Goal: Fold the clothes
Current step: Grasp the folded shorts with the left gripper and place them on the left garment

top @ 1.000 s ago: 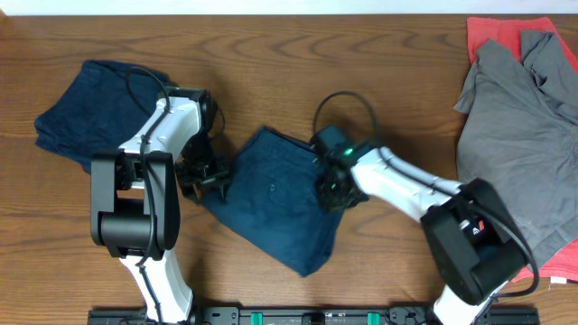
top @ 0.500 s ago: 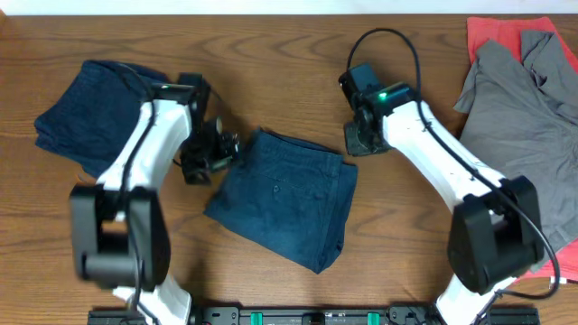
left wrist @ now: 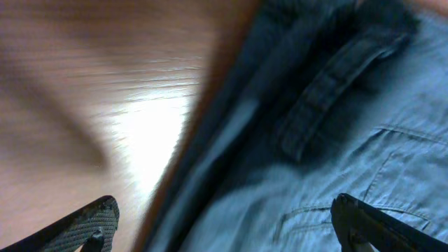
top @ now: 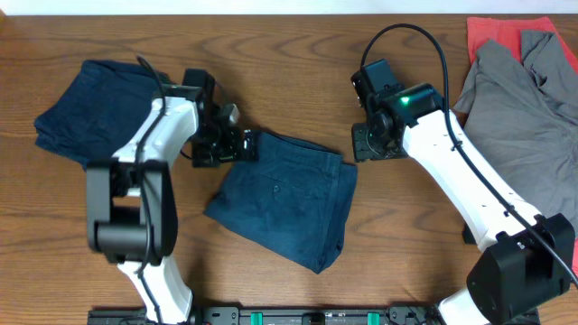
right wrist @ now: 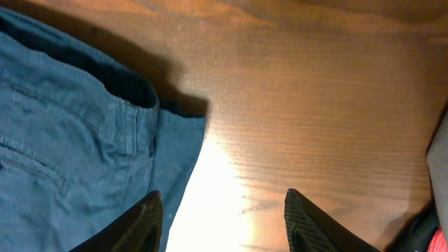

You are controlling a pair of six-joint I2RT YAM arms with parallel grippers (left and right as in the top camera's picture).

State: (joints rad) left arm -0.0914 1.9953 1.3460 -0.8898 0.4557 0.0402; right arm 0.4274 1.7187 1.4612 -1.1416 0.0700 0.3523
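Nearest the robot's base, the dark navy shorts [top: 284, 203] lie flat in the middle of the wooden table [top: 298, 54], folded into a rough, skewed rectangle. At their far left corner sits the left gripper [top: 237, 144]. In its wrist view the two fingers [left wrist: 84, 222] are spread wide and grasp nothing, with the waistband edge and a belt loop [left wrist: 329, 91] between them; whether they touch the cloth cannot be told. Just beside the far right corner of the shorts hangs the right gripper [top: 366, 144], likewise released. Its fingertips [right wrist: 136, 224] are apart over bare wood, with the hem of the shorts just to one side. Farther back on the left rests a folded navy garment [top: 90, 108], partly under the left arm. At the far right edge a grey T-shirt [top: 519, 135] lies spread over a red-orange cloth [top: 506, 32].
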